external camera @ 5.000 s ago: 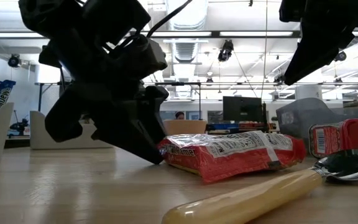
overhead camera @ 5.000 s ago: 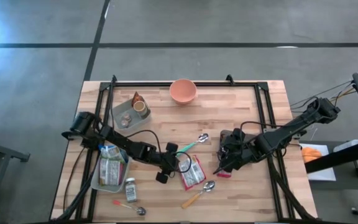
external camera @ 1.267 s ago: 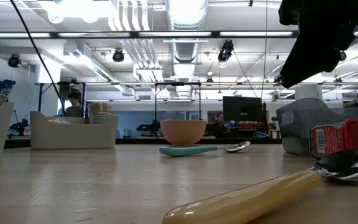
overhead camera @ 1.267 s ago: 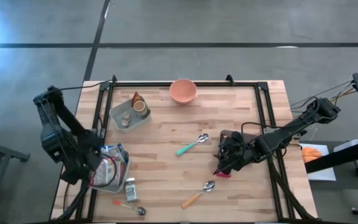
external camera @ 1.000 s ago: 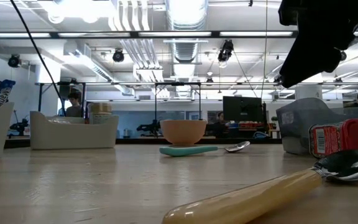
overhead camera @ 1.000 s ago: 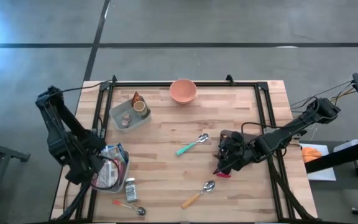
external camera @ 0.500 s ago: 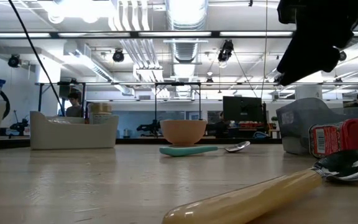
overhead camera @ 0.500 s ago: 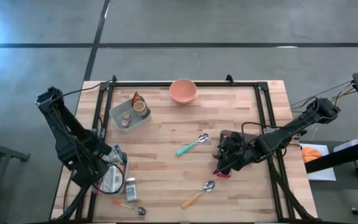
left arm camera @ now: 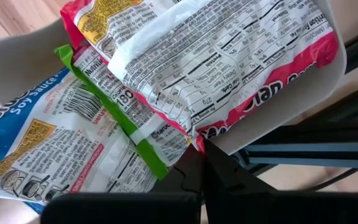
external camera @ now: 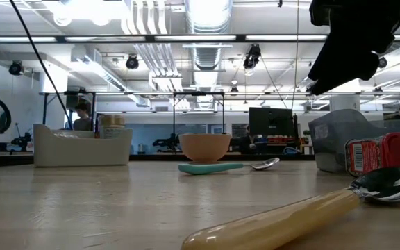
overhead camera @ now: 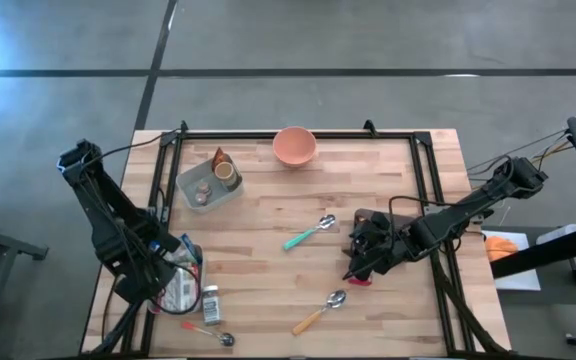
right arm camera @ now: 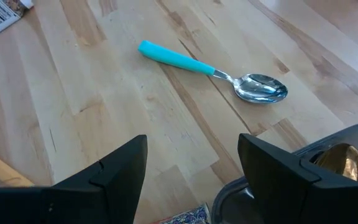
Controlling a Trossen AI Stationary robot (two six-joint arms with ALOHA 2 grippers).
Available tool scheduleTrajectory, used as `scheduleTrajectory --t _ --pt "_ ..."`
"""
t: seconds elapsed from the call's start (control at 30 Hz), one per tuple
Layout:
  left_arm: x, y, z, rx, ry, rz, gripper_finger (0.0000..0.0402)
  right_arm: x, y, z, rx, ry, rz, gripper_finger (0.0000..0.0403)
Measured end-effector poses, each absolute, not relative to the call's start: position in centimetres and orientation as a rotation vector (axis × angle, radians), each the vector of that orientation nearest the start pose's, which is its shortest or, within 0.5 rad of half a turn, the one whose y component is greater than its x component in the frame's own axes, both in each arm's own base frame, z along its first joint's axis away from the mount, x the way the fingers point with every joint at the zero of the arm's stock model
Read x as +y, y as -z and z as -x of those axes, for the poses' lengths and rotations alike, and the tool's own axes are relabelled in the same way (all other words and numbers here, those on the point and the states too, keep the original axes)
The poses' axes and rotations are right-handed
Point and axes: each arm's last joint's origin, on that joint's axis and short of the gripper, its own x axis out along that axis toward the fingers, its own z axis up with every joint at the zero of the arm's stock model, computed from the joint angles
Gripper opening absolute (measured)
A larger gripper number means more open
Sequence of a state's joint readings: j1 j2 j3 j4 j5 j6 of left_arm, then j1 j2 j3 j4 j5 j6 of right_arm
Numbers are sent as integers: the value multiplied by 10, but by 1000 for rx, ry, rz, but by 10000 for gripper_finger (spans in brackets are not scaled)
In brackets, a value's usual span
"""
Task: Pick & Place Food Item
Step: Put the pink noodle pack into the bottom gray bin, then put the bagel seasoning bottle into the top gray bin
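In the left wrist view a red-and-white noodle packet (left arm camera: 229, 56) lies on top of a green-edged packet (left arm camera: 104, 118) and a blue packet (left arm camera: 17, 143) inside the pale tray (left arm camera: 17, 50). My left gripper (left arm camera: 197, 163) points straight down over the tray (overhead camera: 190, 245) at the table's near left and is shut on the red packet's edge. My right gripper (right arm camera: 191, 180) hangs open at the right, slanting down over a grey container (right arm camera: 334, 155) and a red packet (overhead camera: 360, 281), touching nothing. My left gripper pinches the red packet's red-printed edge (left arm camera: 199, 138) between its two fingers, coming from above and pointing down. The rest of the packet lies tilted across the other packets in the tray, reaching up to the tray's rim.
A teal-handled spoon (overhead camera: 308, 233) lies mid-table, a yellow-handled spoon (overhead camera: 318, 313) nearer the front. A pink bowl (overhead camera: 294, 146) and a grey tray with cups (overhead camera: 208, 183) stand at the back. A small jar (overhead camera: 210, 300) and another spoon (overhead camera: 208, 332) lie beside the left tray.
My left gripper has shut on the red packet, lifted it from mid-table and carried it over to the tray, then almost stopped. In the low view the blue packet standing in the tray has been pushed aside. My right arm has kept still.
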State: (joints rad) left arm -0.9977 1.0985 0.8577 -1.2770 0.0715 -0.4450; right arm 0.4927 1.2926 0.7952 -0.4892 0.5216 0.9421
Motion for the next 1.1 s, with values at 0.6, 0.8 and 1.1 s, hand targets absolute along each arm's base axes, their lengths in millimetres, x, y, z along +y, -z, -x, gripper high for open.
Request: scheduleTrajectory --t 0.6,0.8,1.1 --pt "-132 -242 -83 1563 379 -253 0 102 -216 -221 753 413 -406 248" --pt "-131 -242 -83 1573 319 -219 28 102 -216 -221 750 418 -420 248" --pt "-129 -244 -83 1582 270 -198 148 102 -216 -221 749 420 -425 248"
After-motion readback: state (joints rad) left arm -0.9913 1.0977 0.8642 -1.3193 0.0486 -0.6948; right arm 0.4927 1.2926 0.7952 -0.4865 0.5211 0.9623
